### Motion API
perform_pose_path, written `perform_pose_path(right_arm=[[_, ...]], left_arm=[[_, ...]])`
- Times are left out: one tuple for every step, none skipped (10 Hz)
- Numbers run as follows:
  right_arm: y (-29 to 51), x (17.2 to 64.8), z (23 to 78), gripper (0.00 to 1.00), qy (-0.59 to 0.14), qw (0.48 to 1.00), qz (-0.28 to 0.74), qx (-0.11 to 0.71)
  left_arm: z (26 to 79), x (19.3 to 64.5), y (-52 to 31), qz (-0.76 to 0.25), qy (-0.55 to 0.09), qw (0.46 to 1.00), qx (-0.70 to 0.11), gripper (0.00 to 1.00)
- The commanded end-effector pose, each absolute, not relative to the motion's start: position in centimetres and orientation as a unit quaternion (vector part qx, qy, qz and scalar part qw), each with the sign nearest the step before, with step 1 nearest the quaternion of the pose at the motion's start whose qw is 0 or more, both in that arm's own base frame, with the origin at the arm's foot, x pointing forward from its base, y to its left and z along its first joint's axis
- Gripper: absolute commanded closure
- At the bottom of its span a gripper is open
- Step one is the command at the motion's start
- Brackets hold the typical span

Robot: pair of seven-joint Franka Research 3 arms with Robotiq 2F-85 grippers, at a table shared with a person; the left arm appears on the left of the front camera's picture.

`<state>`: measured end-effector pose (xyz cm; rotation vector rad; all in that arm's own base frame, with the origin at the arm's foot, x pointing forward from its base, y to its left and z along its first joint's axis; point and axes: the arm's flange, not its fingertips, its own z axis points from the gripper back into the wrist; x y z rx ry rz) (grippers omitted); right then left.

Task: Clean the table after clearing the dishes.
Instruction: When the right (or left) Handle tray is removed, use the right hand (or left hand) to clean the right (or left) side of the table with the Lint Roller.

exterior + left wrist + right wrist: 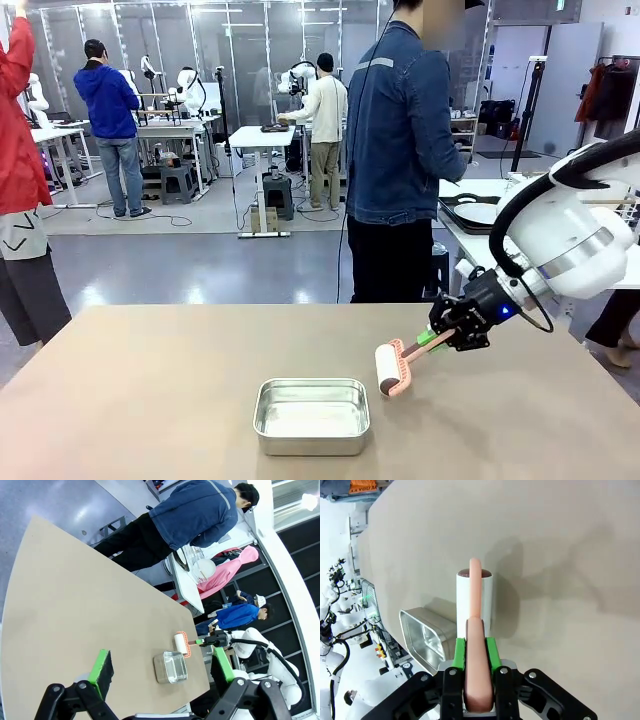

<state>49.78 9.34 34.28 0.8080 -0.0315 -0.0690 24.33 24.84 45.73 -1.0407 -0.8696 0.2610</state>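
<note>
My right gripper point(437, 337) is shut on the pink handle of a white lint roller point(392, 370), whose roll sits low over the beige table point(140, 400), right of centre; I cannot tell if it touches. In the right wrist view the green fingers point(460, 652) clamp the handle, and the roller point(475, 600) points away over bare tabletop. My left gripper point(160, 652) hangs open and high above the table point(75, 605), with nothing between its fingers. A white plate on a dark tray point(475, 212) lies on a white side table at the right.
A small steel pan point(312, 415) stands near the table's front middle, just left of the roller. A person in a denim jacket point(400, 130) stands at the far edge, turned away. Other people and workbenches are farther back.
</note>
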Motion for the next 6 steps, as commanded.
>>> perform_pose_path(right_arm=[[9.1,50.6,32.4,0.79,-0.011,0.915,-0.026,0.403],[8.6,50.5,31.2,0.79,-0.018,0.914,-0.008,0.404],[7.5,50.4,29.8,0.79,-0.006,0.916,-0.006,0.401],[5.2,50.2,28.9,0.79,-0.007,0.916,-0.022,0.400],[2.6,49.6,28.5,0.79,-0.011,0.915,-0.034,0.403],[-0.1,49.0,28.1,0.79,-0.025,0.918,-0.038,0.393]], left_arm=[[46.0,24.0,25.0,0.116,-0.397,0.773,-0.482,0.00],[46.0,24.0,25.0,0.116,-0.397,0.773,-0.482,0.00],[46.0,24.0,25.0,0.116,-0.397,0.773,-0.482,0.00],[46.0,24.0,25.0,0.116,-0.397,0.773,-0.482,0.00],[46.0,24.0,25.0,0.116,-0.397,0.773,-0.482,0.00],[46.0,24.0,25.0,0.116,-0.397,0.773,-0.482,0.00]])
